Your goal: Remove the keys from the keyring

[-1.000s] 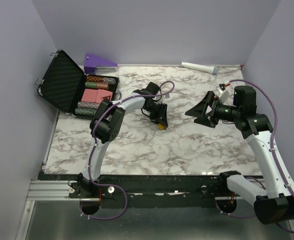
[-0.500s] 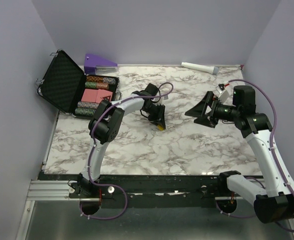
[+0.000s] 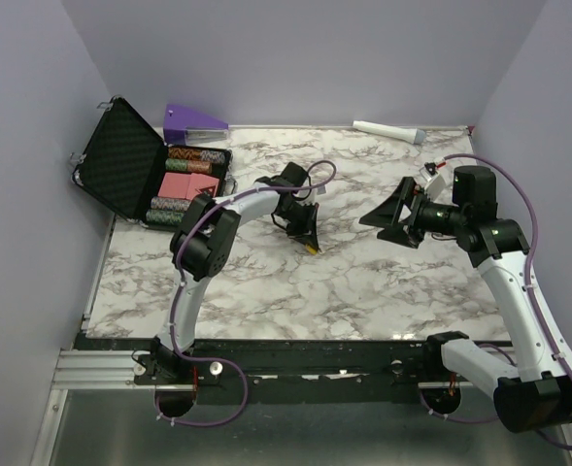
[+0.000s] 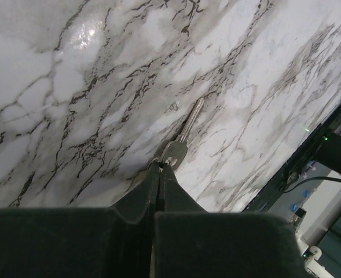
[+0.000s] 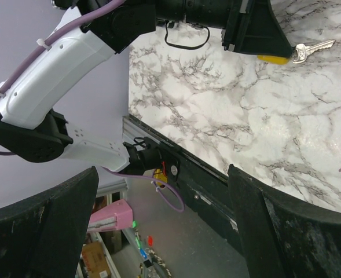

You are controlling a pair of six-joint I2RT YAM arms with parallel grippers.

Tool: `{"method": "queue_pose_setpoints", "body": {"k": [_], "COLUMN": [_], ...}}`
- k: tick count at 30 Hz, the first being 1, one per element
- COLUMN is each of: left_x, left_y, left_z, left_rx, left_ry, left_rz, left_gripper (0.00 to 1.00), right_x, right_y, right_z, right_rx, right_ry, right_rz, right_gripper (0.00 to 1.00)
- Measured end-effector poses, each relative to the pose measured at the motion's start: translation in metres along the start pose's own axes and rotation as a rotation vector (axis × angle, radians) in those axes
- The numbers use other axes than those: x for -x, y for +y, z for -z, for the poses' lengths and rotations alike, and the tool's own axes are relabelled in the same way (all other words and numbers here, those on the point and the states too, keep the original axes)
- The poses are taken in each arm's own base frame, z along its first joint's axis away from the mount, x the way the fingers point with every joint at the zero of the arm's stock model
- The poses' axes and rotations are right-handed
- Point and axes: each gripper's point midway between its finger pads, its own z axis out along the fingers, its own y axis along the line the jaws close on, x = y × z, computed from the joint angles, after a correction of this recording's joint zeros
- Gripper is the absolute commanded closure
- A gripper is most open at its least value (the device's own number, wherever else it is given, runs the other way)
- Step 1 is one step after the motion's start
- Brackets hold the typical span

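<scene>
Your left fingers (image 4: 140, 200) clamp the keys (image 4: 182, 142) against the worktop (image 4: 72, 87), likely steadying them for your wide-spread right fingers (image 5: 37, 231) to pull.

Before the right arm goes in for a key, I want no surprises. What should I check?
1. Left gripper shut on the keys: ok.
2. One key sticks out past the left gripper, flat on the table: ok.
3. Right gripper open: ok.
4. Bare table between right gripper and keys: ok.
5. Where the keyring opens: cannot tell, hidden at the left gripper.
6. How many keys are on it: cannot tell.
</scene>
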Motion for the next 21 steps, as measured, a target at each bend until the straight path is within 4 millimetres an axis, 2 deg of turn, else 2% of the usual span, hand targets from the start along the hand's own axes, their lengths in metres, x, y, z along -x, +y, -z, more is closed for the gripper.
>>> {"method": "queue_pose_setpoints", "body": {"k": [6,11,18,21], "left_x": [0.000,0.006,0.007,0.003], "left_y": [-0.011,-0.038,-0.091,-0.121], "left_z": [0.016,0.045,0.098,0.129], "left_rx": [0.006,-0.013,-0.039,-0.058], "left_ry": [-0.010,-0.063,-0.136,-0.181], "left_rz": [-0.002,-0.035,-0.115,-0.169], "left_gripper": [1.00,1.00,1.00,1.00], "right_x": [0.002,0.011,0.027,0.035], "right_y": [0.005,0.020,0.052,0.070], "right_z": [0.000,0.000,0.006,0.012], "right_rx": [0.021,0.083,0.191,0.247], "right_ry": [-0.006,-0.030,-0.070,-0.093], "right_rz": [-0.004,-0.002,0.026,0.059], "right_gripper": [0.00,0.00,0.00,0.00]}}
